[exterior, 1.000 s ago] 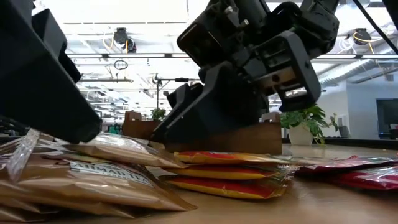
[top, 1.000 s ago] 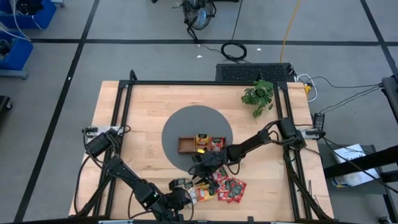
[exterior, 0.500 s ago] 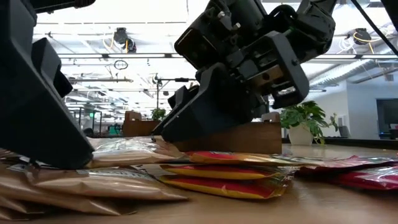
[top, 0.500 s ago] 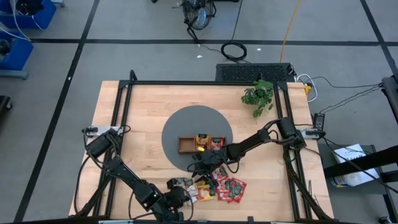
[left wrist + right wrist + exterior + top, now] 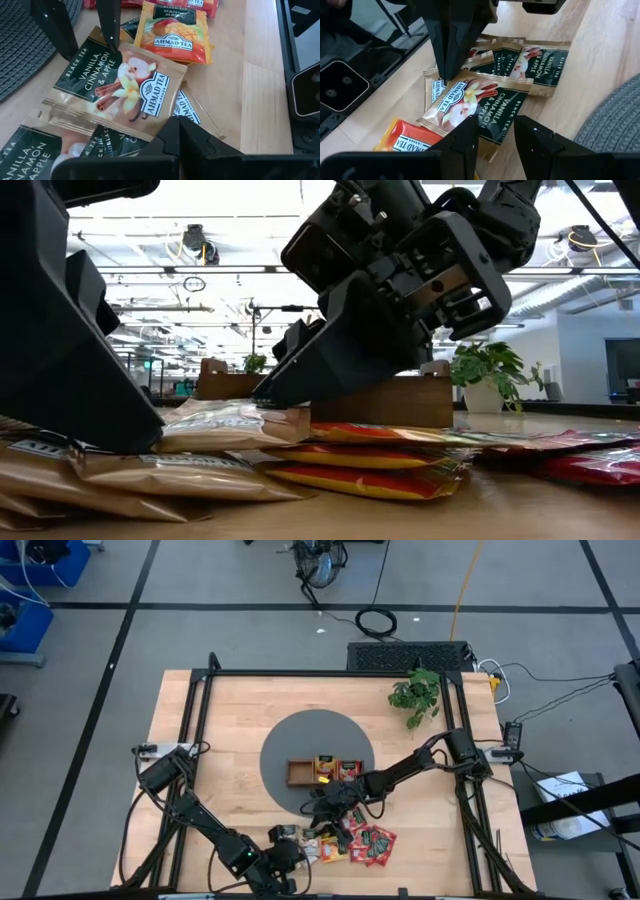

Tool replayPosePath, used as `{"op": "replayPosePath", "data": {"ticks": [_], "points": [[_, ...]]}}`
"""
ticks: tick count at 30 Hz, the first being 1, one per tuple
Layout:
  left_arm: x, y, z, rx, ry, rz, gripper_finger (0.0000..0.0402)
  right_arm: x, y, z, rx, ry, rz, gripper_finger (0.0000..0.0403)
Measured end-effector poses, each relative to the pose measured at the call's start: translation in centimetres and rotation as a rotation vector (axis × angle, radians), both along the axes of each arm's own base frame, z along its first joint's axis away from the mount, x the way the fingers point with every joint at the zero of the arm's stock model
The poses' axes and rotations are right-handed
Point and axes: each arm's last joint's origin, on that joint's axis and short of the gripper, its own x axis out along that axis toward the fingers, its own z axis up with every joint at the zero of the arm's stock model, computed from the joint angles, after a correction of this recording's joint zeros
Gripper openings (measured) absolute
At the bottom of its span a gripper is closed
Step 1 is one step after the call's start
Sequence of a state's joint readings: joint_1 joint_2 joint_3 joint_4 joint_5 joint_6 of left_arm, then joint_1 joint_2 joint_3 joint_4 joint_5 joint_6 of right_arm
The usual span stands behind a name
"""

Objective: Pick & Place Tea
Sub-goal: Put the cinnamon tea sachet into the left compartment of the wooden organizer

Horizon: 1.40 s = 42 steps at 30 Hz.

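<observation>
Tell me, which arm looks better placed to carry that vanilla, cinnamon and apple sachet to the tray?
Probably the right: it is nearer the tray, though the left gripper is shut on the vanilla sachet. The right gripper straddles its far edge, fingers apart.

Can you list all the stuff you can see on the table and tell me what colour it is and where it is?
vanilla, cinnamon and apple sachets: at least three, dark green and gold, near front edge of the table; the top one pinched by the left gripper
mango sachets: at least two, orange-yellow, beside the green ones
red sachets: several, red, front of the table, right of the pile
wooden tray: one, brown, on the mat, a yellow and a red sachet inside
round mat: one, grey, table centre
potted plant: one, green, far right of the table
table: one, light wood
left gripper: black, shut on a green sachet's edge
right gripper: black, open, over the same sachet
</observation>
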<state>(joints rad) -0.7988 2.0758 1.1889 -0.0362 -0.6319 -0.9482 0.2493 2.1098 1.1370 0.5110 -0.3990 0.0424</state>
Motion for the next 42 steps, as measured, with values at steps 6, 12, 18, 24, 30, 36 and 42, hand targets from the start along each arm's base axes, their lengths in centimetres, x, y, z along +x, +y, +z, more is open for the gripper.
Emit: {"op": "replayPosePath", "data": {"ticks": [6,12,18,24,30,36,42], "points": [[0.1,0.1,0.0,0.014,-0.015,0.018,0.0007,-0.2,0.0,-0.2,0.012,0.042,0.003,0.0114],[0.4,0.4,0.0,0.023,-0.023,0.038,0.0006,-0.3,-0.1,-0.4,-0.038,0.034,0.011,0.0114],[0.4,0.7,-0.1,0.026,-0.009,0.055,0.0006,-0.2,-0.1,-0.5,-0.103,-0.002,-0.014,0.007],[0.4,0.8,-0.1,0.025,-0.007,0.06,0.0004,-0.1,-0.4,-0.5,-0.185,-0.029,-0.09,0.0007],[0.3,0.9,-0.2,0.01,0.004,0.085,0.0014,0.0,-0.4,-0.1,-0.225,-0.064,-0.107,0.0001],[0.0,0.4,-0.2,0.002,-0.003,0.057,0.0006,-0.3,0.3,1.3,-0.237,-0.107,-0.083,0.0],[-0.6,-0.7,0.1,-0.028,-0.026,0.018,0.0014,-1.3,1.5,5.0,-0.396,-0.221,-0.102,0.0]]}}
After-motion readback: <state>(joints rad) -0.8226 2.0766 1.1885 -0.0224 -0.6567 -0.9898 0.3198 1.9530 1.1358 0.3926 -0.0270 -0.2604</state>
